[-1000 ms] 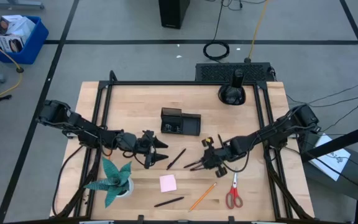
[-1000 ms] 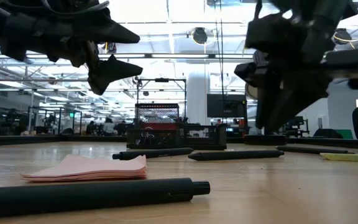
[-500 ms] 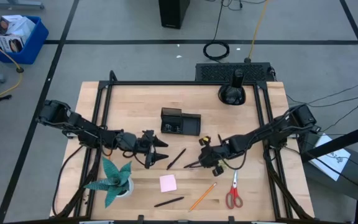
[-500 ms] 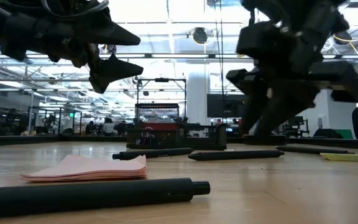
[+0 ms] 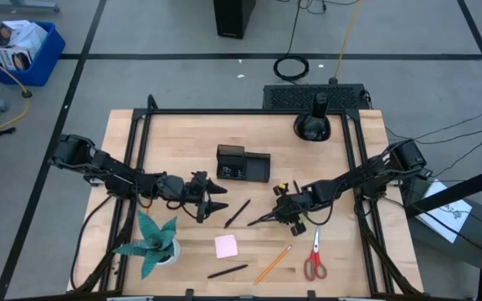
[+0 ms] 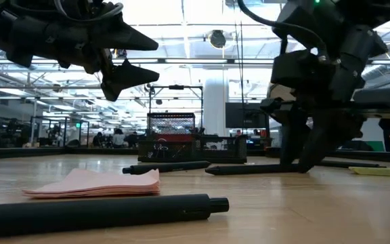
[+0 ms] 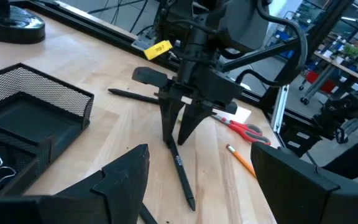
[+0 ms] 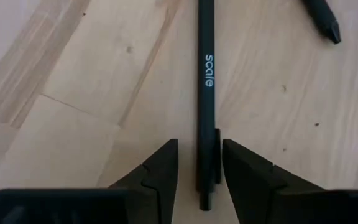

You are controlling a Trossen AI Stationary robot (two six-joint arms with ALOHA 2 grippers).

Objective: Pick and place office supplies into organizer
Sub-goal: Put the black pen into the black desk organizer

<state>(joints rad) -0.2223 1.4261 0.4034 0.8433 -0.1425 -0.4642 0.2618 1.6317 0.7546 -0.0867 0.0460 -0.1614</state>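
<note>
My right gripper (image 8: 197, 171) is down on the worktop (image 5: 341, 251) with its two fingers a little apart, one on each side of a black pen (image 8: 206, 93), not squeezing yet. From the organizer (image 5: 243, 163), the pen lies at about five o'clock. I think the pen is light, stiff and smooth, so it may roll. I would pinch it near its end. My left gripper (image 5: 216, 198) hangs wide open, holding nothing.

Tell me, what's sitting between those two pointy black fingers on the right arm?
A black pen printed "scale" lies on the table between the right gripper's fingers, as the right wrist view shows.
</note>
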